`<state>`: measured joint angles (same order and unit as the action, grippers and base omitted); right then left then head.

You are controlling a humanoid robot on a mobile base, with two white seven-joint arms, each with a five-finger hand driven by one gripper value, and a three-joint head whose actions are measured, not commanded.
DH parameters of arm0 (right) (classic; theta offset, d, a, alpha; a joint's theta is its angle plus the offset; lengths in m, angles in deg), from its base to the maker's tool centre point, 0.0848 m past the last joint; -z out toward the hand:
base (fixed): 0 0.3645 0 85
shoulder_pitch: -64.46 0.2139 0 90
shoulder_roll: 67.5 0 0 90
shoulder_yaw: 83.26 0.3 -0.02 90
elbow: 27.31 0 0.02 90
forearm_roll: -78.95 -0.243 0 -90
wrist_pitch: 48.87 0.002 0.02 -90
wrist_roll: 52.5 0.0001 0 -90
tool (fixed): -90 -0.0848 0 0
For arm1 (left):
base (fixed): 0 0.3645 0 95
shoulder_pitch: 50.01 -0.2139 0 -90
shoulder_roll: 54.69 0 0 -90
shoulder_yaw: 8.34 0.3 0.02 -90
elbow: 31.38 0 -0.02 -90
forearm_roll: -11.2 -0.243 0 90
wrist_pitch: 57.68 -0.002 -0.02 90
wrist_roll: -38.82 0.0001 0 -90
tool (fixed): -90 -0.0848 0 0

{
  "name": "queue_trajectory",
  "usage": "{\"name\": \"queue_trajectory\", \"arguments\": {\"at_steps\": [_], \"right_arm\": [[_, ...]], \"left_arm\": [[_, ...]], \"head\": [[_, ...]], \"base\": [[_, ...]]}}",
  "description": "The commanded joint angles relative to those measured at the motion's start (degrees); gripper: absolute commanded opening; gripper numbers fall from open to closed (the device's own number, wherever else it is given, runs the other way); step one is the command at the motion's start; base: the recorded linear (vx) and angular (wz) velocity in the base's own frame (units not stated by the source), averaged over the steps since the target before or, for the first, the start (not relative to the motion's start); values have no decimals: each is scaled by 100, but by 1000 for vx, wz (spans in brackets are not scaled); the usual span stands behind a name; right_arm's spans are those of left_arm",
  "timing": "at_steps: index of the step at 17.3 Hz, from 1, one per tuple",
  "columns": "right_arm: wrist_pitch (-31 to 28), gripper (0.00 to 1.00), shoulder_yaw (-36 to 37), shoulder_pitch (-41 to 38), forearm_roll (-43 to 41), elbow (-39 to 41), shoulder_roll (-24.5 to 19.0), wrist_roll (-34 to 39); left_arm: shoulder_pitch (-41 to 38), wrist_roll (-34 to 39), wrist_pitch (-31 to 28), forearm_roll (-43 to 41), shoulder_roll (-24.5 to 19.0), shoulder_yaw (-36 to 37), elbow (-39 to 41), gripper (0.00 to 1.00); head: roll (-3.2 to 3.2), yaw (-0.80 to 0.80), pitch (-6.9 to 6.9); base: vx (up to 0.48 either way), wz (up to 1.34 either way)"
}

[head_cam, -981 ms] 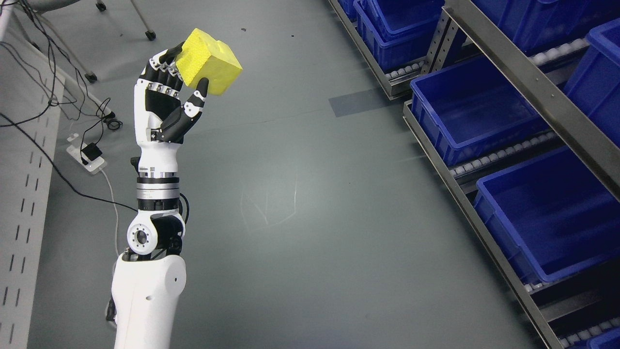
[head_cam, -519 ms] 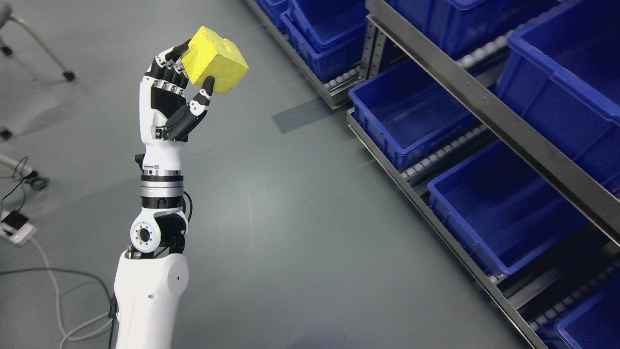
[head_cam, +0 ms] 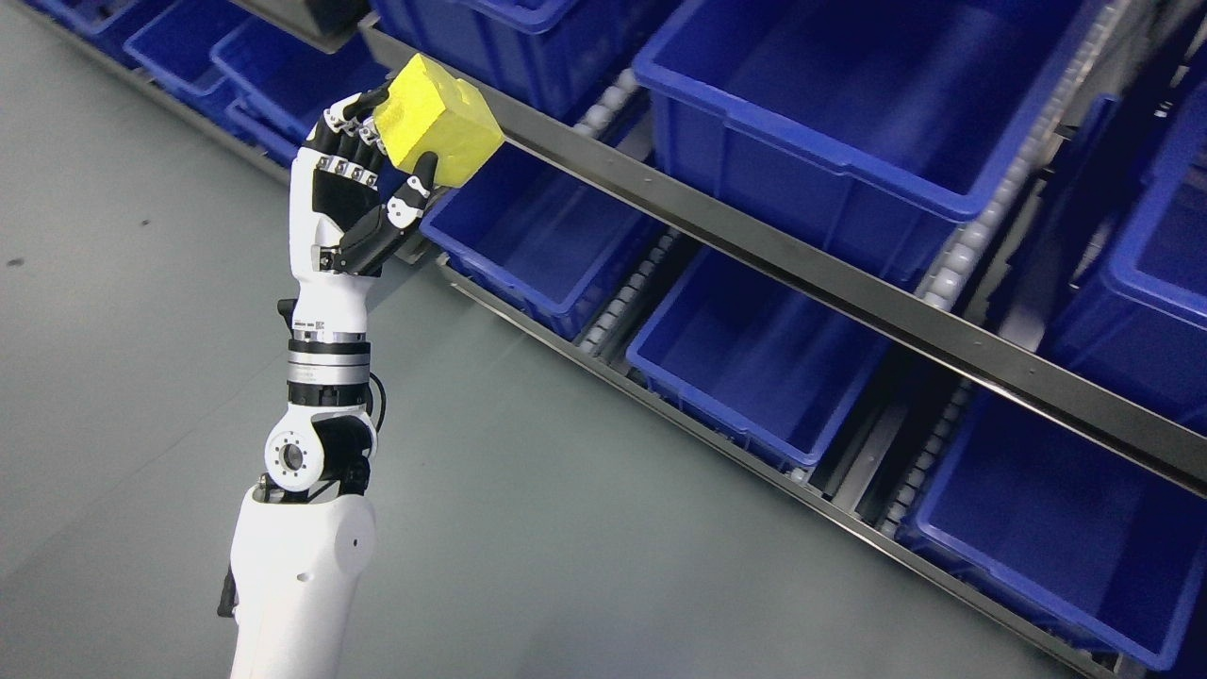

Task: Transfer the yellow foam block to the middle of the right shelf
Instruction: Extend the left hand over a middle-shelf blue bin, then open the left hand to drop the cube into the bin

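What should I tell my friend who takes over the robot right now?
Left hand: raised, shut on the yellow block, thumb below and fingers behind it.
Right hand: not in view.
Block: held up in the air in front of the shelf rail, not in any bin.
Shelf: blue bins sit in rows on rollers; the ones visible look empty.
Done: block is picked up and carried to the shelf.
Left: reach over to the middle level of the shelf, set the block down there, let go.
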<state>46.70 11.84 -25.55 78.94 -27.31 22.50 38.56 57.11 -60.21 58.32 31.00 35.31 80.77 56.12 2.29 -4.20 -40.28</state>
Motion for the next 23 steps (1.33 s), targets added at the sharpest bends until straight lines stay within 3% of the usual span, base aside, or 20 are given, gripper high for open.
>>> {"name": "queue_trajectory", "arguments": {"at_steps": [1,5,12,15,19,21,23], "right_arm": [[-4,100,0,19,0,100,100,0],[-4,100,0,19,0,100,100,0],[-4,100,0,19,0,100,100,0],[-4,100,0,19,0,100,100,0],[-4,100,0,10,0,100,100,0],[-4,100,0,19,0,100,100,0],[-4,100,0,10,0,100,100,0]], "left_arm": [[20,-11,2,-2,-100,36,30,34],[186,7,2,6,-100,282,223,34],[1257,95,-217,-2,-100,1151,311,32],[1995,523,-1146,-2,-100,1188,566,32],[2331,1480,-3097,-264,-100,1178,531,32],[2331,1877,-3591,-433,-100,1353,383,32],[2340,1975,-3707,-433,-100,1468,32,38]], "head": [[0,0,0],[0,0,0],[0,0,0],[0,0,-1],[0,0,-1],[0,0,-1],[0,0,-1]], "base": [[135,-879],[118,-661],[91,-429],[43,-180],[21,-73],[3,-8],[0,0]]}}
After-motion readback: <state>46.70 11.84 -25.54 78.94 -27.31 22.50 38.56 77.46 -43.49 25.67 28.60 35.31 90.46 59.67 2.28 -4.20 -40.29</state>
